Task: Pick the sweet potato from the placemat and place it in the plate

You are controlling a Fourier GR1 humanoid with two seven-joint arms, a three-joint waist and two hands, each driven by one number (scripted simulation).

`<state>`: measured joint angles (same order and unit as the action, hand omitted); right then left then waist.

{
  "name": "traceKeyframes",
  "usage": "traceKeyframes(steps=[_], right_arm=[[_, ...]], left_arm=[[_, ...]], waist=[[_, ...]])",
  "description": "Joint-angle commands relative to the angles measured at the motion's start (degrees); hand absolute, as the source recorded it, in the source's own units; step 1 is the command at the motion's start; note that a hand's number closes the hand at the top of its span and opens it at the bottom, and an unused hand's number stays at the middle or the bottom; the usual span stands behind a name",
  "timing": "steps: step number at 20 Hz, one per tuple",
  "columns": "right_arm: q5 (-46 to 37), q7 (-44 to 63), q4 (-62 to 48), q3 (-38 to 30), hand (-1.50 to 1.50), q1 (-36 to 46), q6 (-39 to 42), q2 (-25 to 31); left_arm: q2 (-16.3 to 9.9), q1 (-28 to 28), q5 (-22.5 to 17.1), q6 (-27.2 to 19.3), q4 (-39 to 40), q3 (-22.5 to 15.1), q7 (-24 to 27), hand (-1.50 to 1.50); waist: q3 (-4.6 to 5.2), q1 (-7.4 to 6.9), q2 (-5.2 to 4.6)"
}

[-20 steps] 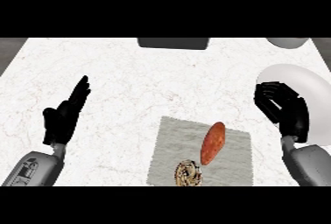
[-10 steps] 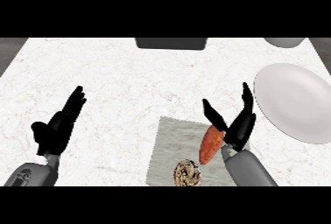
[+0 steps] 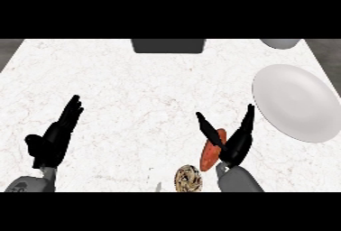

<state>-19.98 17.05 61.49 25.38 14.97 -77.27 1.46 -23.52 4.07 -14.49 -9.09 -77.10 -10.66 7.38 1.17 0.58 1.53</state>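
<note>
The orange-red sweet potato (image 3: 210, 155) lies lengthwise near the view's lower edge. I cannot make out the placemat's outline against the marble counter (image 3: 146, 90). My right hand (image 3: 234, 143) is over the potato's right side, open. Its thumb (image 3: 209, 130) and fingers (image 3: 246, 122) spread in a V above the potato's far end, and the palm hides part of it. The white plate (image 3: 296, 101) lies to the upper right, apart from the hand. At the left, my left hand (image 3: 53, 139) rests open, fingers up.
A round brown patterned object (image 3: 188, 178) lies just left of the potato's near end. A dark grey block (image 3: 166, 45) stands at the counter's back edge, with a grey rounded object (image 3: 282, 43) at the back right.
My right hand left the plate area, swung left and down to the sweet potato, and now straddles its far end. The left hand has barely shifted.
</note>
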Motion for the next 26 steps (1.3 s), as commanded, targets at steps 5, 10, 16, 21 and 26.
traceKeyframes(steps=[5,10,16,21,26], right_arm=[[-3.11,12.69,-9.15,2.43,-1.50,-1.71,9.71,-1.40],[-5.29,21.94,-9.08,3.58,-1.50,0.45,14.32,-1.38],[-10.50,33.58,-9.29,3.69,-1.50,1.99,21.66,-0.60],[-14.82,44.31,-8.89,4.28,-1.50,4.70,29.90,0.02],[-20.09,56.16,-5.31,4.84,-1.50,9.61,36.88,-1.34]], left_arm=[[0.21,-1.33,0.49,-0.08,0.03,-0.20,0.86,0.00],[-0.03,-1.84,-0.42,1.12,-0.63,0.04,0.90,0.00],[-0.52,-0.90,-0.80,0.91,0.17,1.34,0.39,0.00],[-1.04,-2.44,-0.18,0.72,0.07,1.54,1.42,0.00],[0.24,-2.03,0.37,0.34,0.83,0.88,1.68,0.00]], waist=[[-0.20,-0.35,-0.98],[-0.31,-0.58,-0.70],[-0.39,1.42,-0.52],[-0.44,1.19,-0.31],[-0.66,1.65,-0.33]])
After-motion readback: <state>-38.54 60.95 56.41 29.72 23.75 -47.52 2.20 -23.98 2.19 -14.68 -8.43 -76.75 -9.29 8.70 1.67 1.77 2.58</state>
